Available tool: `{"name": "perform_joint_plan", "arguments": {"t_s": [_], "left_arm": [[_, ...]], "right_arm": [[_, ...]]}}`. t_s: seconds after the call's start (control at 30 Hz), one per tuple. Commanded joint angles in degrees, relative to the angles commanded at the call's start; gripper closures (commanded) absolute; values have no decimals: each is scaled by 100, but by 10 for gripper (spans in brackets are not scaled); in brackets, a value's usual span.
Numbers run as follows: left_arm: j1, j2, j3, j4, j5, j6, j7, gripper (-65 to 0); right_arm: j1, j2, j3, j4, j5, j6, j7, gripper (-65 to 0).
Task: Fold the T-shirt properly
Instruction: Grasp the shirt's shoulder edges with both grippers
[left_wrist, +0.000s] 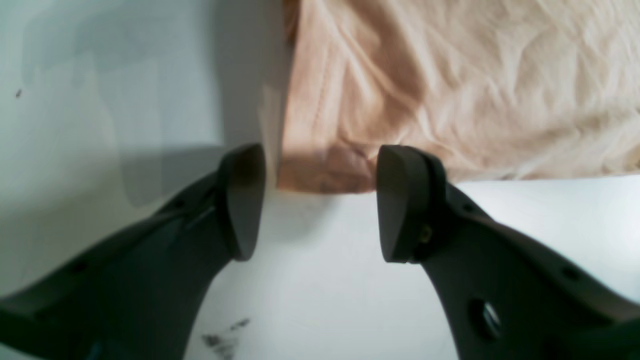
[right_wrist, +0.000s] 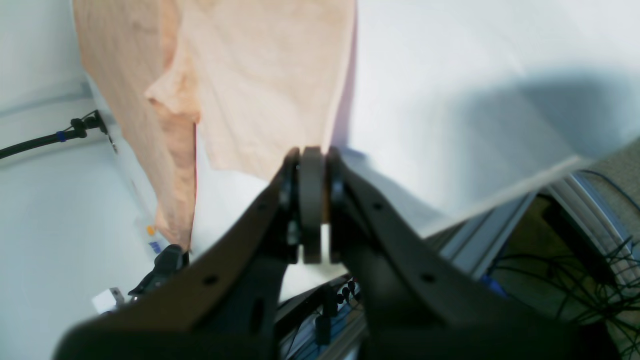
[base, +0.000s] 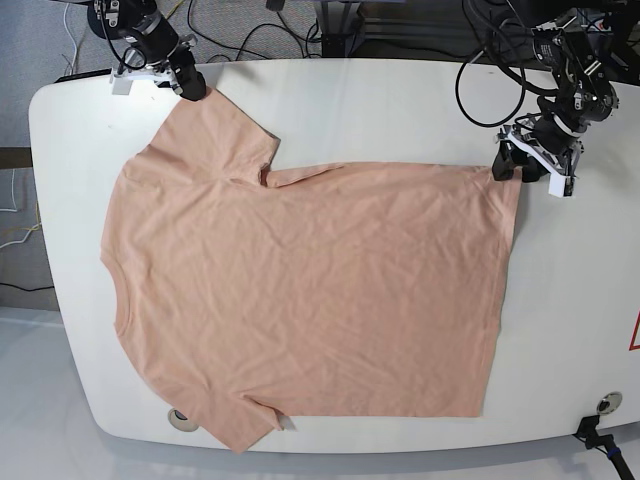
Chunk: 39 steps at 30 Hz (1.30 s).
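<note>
left gripper (left_wrist: 320, 200): jaws spread wide, hem corner of T-shirt (base: 310, 290) just ahead between the tips | right gripper (right_wrist: 312, 200): pads pressed together at the sleeve edge, cloth pinch hidden | T-shirt flat on table (base: 400, 100), near sleeve overhanging the edge

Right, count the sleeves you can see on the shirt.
2. On the T-shirt, one sleeve lies at the far-left corner by the right tool; the other sleeve overhangs the near table edge.
</note>
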Motion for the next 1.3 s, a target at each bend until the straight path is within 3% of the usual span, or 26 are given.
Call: {"name": "perform_joint_plan", "arguments": {"t_s": [0.27,0.4,0.5,0.9,1.03,1.3], "left_arm": [[0,9,0,0,0,0,0,-310],[0,9,0,-9,0,0,0,-90],[0,9,0,-9,0,0,0,0],[70,0,0,70,0,0,44,0],[492,9,0,440,-18,0,53,0],[1424,0,-35,1020,-26,0,53,0]], "right_arm": [[9,0,0,0,0,0,0,0],[9,0,0,0,0,9,0,0],[9,0,0,0,9,9,0,0],[-18,-9,0,35,26,9,-18,0],[-18,-18,0,35,35,18,-352,0],[-369,-18,0,35,18,18,-369,0]]}}
